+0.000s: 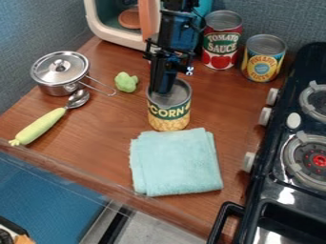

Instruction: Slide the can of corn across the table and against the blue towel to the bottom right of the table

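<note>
Precariously, the can of corn (169, 115) stood just behind the blue towel (177, 162), the gripper (164, 90) at its top, open or closed I couldn't tell; pushing that high risked tipping it.

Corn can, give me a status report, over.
Gripper down at top of corn can. Can upright, at far edge of blue towel, contact unclear. No obstacle seen between them.

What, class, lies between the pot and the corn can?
A small green lump lies between the pot and the corn can, as the camera view shows.
</note>
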